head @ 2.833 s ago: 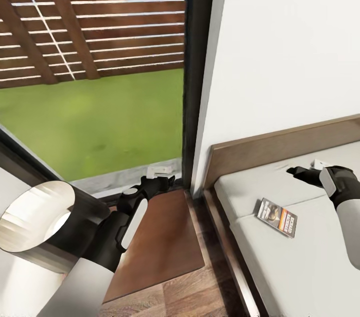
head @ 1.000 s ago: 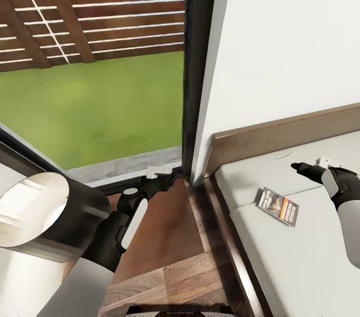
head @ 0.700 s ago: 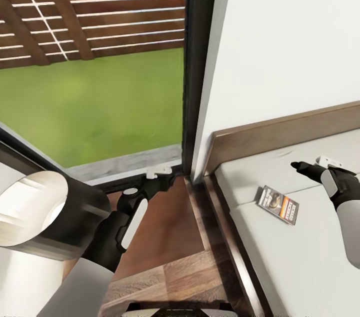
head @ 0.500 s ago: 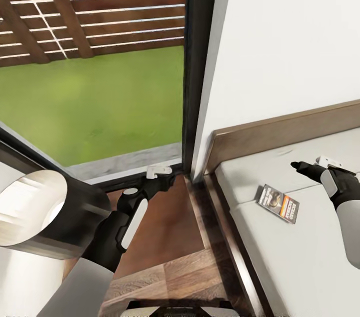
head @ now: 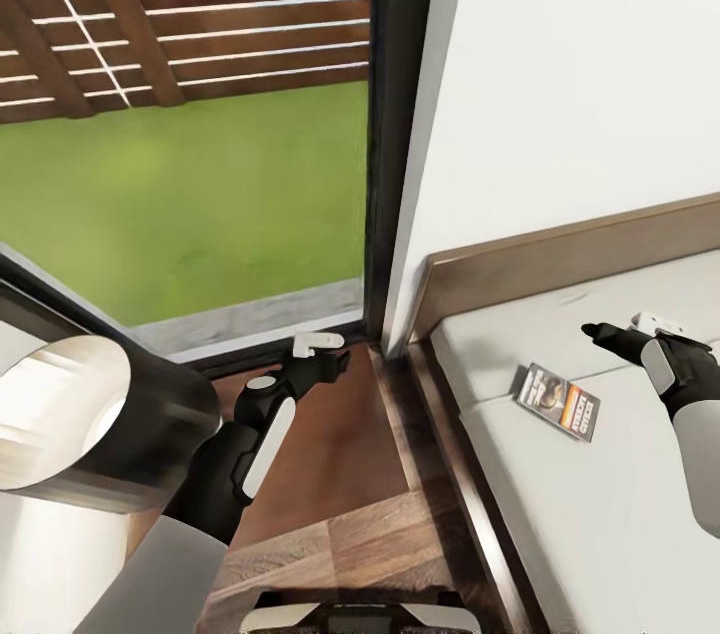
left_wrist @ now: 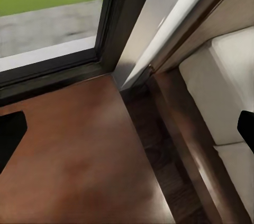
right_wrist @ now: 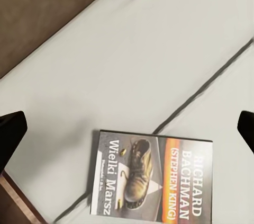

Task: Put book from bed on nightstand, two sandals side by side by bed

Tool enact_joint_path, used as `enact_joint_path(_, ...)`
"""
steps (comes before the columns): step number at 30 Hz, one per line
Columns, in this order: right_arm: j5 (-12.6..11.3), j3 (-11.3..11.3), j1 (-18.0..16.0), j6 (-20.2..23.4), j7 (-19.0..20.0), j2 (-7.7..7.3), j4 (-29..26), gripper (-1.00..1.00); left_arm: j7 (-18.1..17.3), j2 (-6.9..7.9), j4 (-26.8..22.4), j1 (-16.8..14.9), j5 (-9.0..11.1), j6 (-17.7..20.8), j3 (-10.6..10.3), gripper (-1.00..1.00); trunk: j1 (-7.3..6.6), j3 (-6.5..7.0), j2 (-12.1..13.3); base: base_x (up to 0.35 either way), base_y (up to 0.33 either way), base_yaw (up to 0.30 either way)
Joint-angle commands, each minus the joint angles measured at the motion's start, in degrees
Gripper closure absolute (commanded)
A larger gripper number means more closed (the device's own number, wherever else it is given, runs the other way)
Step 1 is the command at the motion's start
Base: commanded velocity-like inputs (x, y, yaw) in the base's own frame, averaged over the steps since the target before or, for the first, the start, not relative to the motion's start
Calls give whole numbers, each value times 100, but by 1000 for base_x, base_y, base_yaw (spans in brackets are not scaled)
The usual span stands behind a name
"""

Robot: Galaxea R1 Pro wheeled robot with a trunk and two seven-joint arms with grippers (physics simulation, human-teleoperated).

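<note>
Cover lettering on the book (right_wrist: pixel 152 176) reads clearly from the right wrist; right hand (head: pixel 625 334) hovers released above the bed (head: pixel 600 514).

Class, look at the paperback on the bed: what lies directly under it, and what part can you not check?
The book lies flat, cover up, on the bed's pale mattress, across a seam between two mattress sections. The mattress surface under the book is covered, so anything beneath it cannot be seen.
</note>
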Motion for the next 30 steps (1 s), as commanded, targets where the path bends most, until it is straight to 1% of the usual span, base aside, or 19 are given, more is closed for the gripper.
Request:
enact_joint_path(1, -32, -23, -4, 32, 14, 1, -7, -100, 51, 1, -9, -4, 62, 26, -9, -100, 3, -17, -10, 0, 0, 0)
enact_joint_path(10, -32, -27, -4, 32, 14, 1, -11, -100, 51, 1, -7, -4, 60, 26, -9, -100, 3, -86, -10, 0, 0, 0)
enact_joint_path(21, -32, -22, -4, 40, -2, 1, -24, -100, 51, 1, -4, -4, 62, 26, -9, -100, 3, -90, -10, 0, 0, 0)
enact_joint_path(30, -31, -22, -4, 41, -10, 9, -9, -100, 51, 1, -5, -4, 59, 26, -9, -100, 3, -165, -10, 0, 0, 0)
